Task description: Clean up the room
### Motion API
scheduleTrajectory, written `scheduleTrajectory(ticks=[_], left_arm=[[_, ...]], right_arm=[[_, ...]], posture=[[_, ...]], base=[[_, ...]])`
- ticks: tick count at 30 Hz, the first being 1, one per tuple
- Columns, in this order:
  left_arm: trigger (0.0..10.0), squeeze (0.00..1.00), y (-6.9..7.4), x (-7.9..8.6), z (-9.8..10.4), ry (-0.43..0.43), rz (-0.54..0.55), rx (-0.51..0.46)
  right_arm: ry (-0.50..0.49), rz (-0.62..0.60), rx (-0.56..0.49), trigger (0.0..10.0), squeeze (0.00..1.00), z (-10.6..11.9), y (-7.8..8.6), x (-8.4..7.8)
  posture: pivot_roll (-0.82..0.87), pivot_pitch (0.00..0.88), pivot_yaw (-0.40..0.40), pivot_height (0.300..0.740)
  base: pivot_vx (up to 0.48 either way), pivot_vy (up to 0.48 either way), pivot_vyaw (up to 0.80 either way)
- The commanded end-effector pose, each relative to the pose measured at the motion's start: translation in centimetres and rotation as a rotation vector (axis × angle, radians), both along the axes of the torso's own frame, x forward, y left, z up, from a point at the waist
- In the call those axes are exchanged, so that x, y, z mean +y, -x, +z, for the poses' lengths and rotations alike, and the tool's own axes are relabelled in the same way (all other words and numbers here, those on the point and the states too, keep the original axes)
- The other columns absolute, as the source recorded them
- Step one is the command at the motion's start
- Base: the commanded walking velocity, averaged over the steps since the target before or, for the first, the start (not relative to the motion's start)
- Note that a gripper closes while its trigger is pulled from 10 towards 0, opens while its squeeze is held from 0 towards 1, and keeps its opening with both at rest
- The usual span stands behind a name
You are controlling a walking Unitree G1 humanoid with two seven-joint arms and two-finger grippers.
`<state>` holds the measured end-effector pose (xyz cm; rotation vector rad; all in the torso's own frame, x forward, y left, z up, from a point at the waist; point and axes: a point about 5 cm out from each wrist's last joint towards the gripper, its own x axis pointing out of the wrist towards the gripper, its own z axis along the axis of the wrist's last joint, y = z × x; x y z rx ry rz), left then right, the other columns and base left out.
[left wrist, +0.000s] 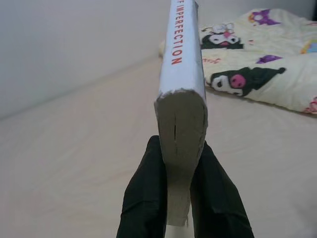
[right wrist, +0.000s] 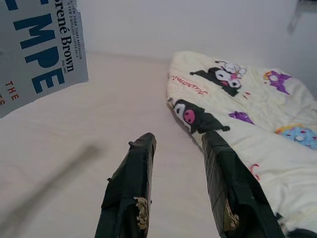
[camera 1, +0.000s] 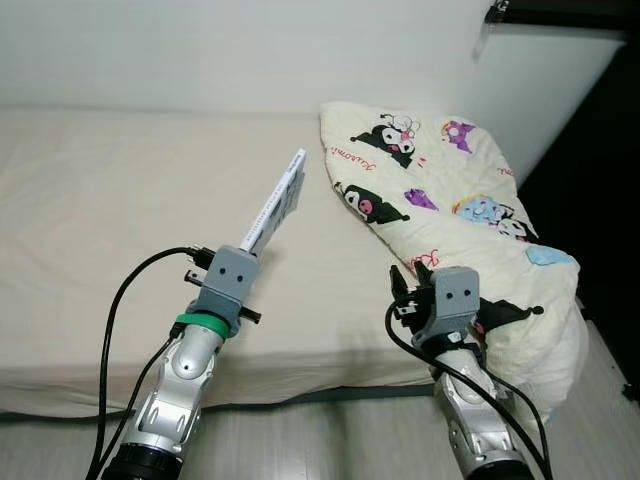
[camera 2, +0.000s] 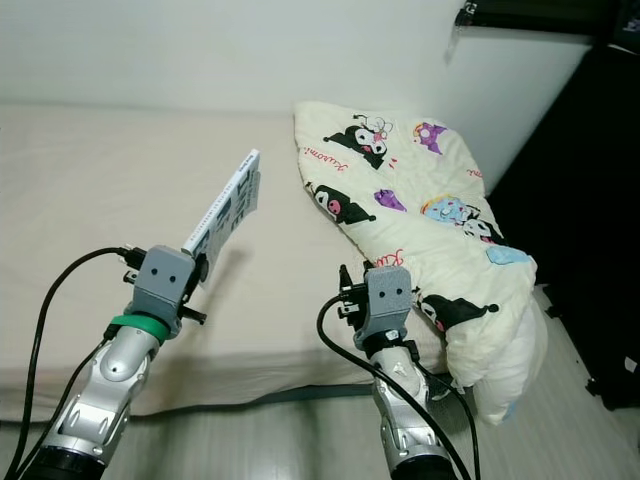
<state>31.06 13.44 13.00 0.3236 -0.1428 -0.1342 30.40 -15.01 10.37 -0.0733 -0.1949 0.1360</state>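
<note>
Beige bed [camera 1: 120, 200] spans the left and centre of the head view, backed by a plain white wall [camera 1: 250, 50]; dark furniture [camera 1: 600, 150] fills the right edge. Cream cartoon-print quilt [camera 1: 450, 200] lies bunched at right of centre, draping over the bed's edge. Grey floor [camera 1: 330, 440] shows along the bottom. Left claw [left wrist: 181, 198] clamps a white book [camera 1: 275, 205] by its lower end, raised above the bed at centre. Right claw [right wrist: 183, 198] hovers with fingers apart beside the quilt, holding nothing.

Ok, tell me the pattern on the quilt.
The quilt is pale yellow with black, purple and blue cartoon characters; clearest in the left eye view.
</note>
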Motion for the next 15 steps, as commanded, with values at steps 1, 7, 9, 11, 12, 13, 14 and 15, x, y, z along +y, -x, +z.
scheduleTrajectory(ticks=[1,7,9,11,12,13,14,15], left_arm=[[10.0,0.0,-0.08,-0.29,0.25,-0.005,-0.013,-0.013],[10.0,0.0,-0.05,-0.32,0.26,-0.008,-0.017,-0.014],[10.0,0.0,-0.06,-0.33,0.27,-0.008,-0.018,-0.014],[10.0,0.0,-0.05,-0.38,0.31,0.001,-0.023,-0.016],[10.0,0.0,-0.05,-0.38,0.31,0.001,-0.023,-0.016],[10.0,0.0,-0.04,-0.41,0.33,0.007,-0.027,-0.017],[10.0,0.0,-0.04,-0.41,0.33,0.007,-0.027,-0.017],[10.0,0.0,-0.02,-0.46,0.38,0.013,-0.033,-0.018]], right_arm=[[0.03,-0.023,0.014,10.0,0.0,-0.45,0.21,-0.37],[0.025,-0.033,0.01,10.0,0.0,-0.38,0.23,-0.62],[0.016,-0.034,0.01,10.0,0.0,-0.39,0.24,-0.66],[0.002,-0.033,0.01,10.0,0.0,-0.37,0.29,-0.66],[0.002,-0.033,0.01,10.0,0.0,-0.37,0.29,-0.66],[-0.009,-0.033,0.009,10.0,0.0,-0.36,0.32,-0.65],[-0.009,-0.033,0.009,10.0,0.0,-0.36,0.32,-0.65],[-0.017,-0.034,0.01,10.0,0.0,-0.35,0.35,-0.64]], posture=[[0.01,0.089,-0.047,0.74],[0.01,0.094,-0.046,0.74],[0.01,0.094,-0.046,0.74],[0.01,0.096,-0.045,0.74],[0.01,0.096,-0.045,0.74],[0.01,0.096,-0.045,0.74],[0.01,0.096,-0.045,0.74],[0.01,0.096,-0.045,0.74]], base=[[0.0,0.0,0.78],[0.0,0.0,0.74],[0.0,0.0,0.69],[0.0,0.0,0.35],[0.0,0.0,0.0],[0.0,0.0,0.0],[0.0,0.0,0.0],[0.0,0.0,0.0]])
